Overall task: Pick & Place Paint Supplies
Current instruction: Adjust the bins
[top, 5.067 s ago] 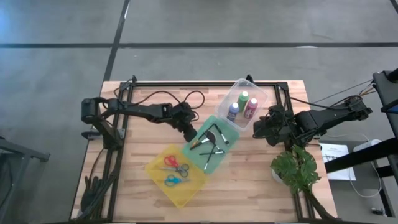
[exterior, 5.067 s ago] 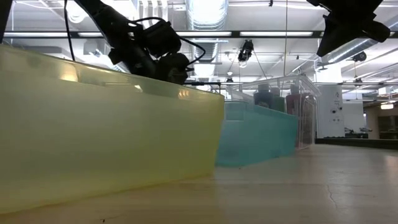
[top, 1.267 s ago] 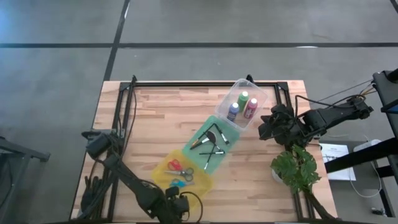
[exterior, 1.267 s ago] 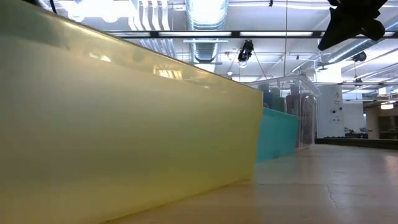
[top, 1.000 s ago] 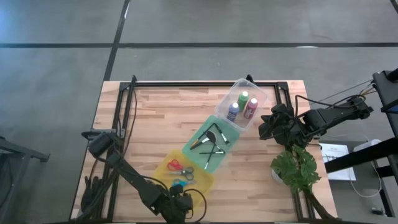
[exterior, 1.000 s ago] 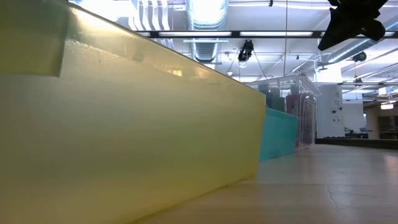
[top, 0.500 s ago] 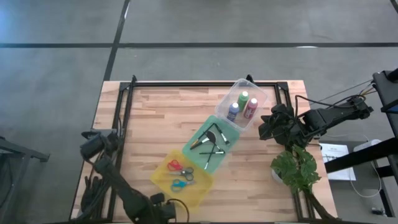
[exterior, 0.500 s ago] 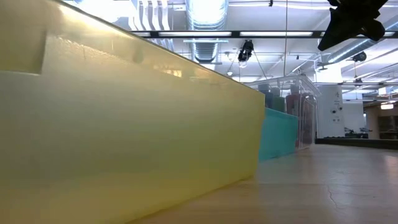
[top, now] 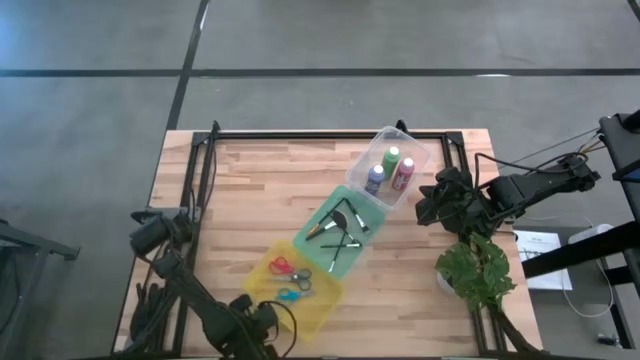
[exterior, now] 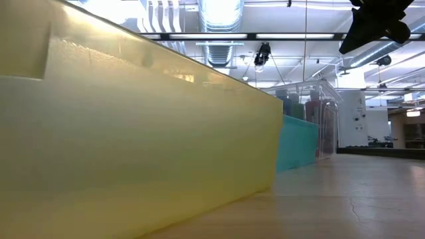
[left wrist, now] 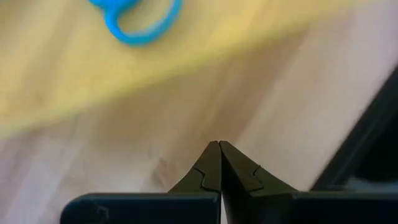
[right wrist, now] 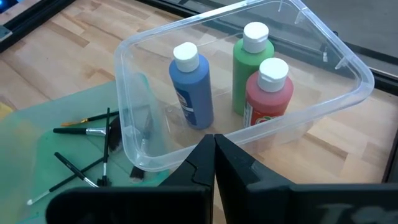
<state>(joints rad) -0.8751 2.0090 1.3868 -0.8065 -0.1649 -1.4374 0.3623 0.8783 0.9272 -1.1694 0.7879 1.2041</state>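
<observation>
At the near edge of the wooden table (top: 250,200) the left gripper (top: 262,318) hangs low by the corner of the yellow bin (top: 318,310), its fingers pressed together on nothing. That bin holds three pairs of scissors: the red scissors (top: 286,267), the grey scissors and the blue scissors (top: 290,295). Next along the diagonal row, the green bin (top: 372,213) holds several dark-handled brushes (top: 342,228) lying crossed; their exact number cannot be made out. Farthest, the clear bin (top: 420,157) holds three upright bottles: the blue bottle (top: 375,179), the green bottle (top: 390,159) and the red bottle (top: 404,173). The right gripper (top: 428,203) hovers just beside the clear bin, also closed and empty, with a leafy plant (top: 480,272) near it. Only the right wrist view shows the bottles' white caps close up; only the left wrist view shows the blue handle loops close up. From table height the yellow bin's wall fills most of the picture, with a ceiling of strip lights and ducts beyond. Grey floor surrounds the table.
</observation>
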